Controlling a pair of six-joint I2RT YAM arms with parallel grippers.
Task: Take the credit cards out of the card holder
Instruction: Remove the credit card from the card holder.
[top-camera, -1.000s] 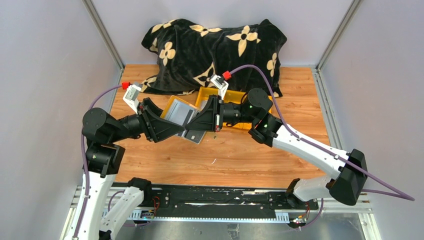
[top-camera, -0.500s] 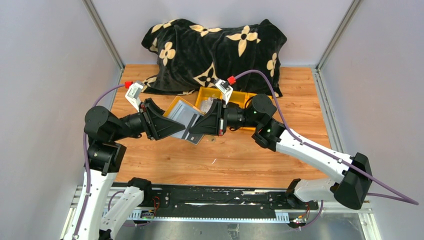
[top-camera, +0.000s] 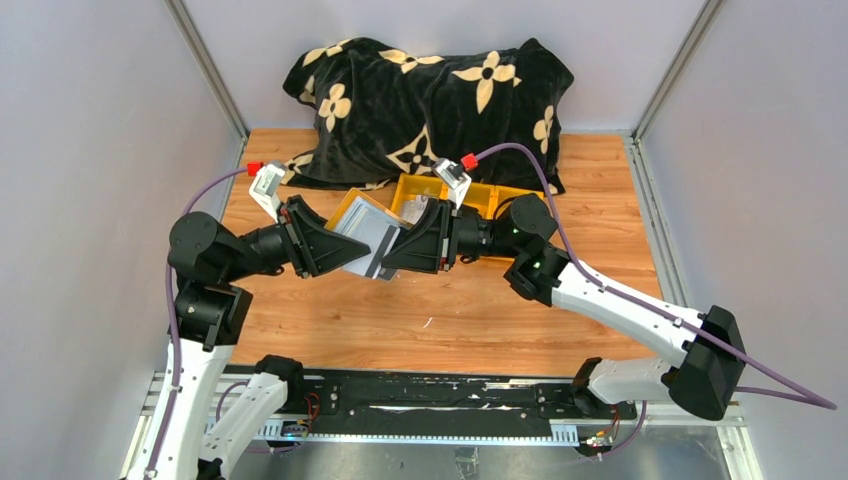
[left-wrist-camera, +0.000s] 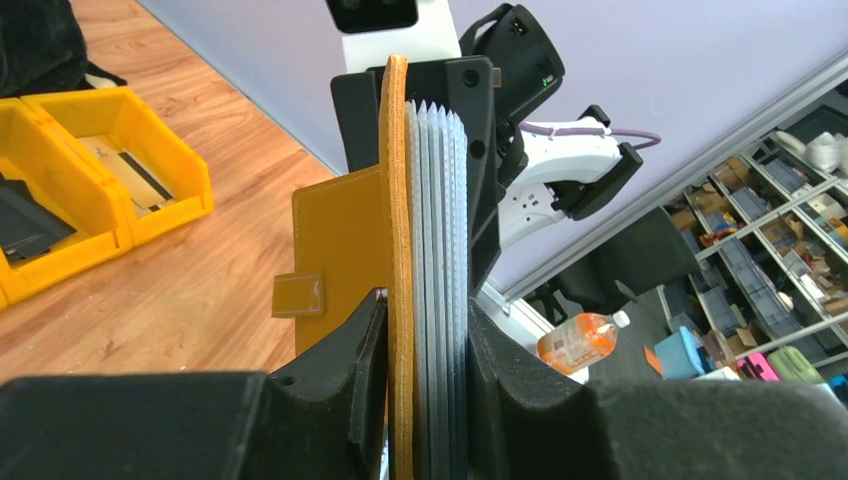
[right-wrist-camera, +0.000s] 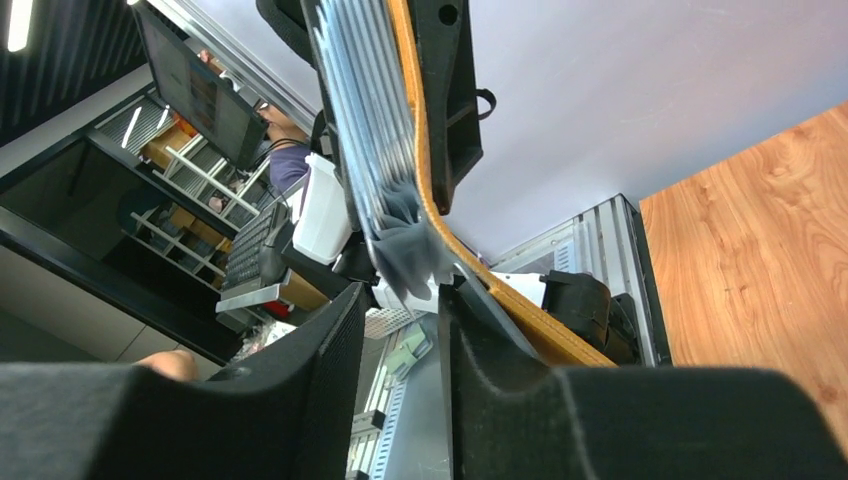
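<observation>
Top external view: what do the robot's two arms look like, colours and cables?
Left arm and right arm: white links, black joints, black wedge-shaped end effectors. A purple cable with a red plug reaches a white camera on each wrist. Green lights dot the right one.

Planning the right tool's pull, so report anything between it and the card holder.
Nothing visible does. The card holder is clamped in the left tool, and its pocket end sits right at the tips of the right tool.
</observation>
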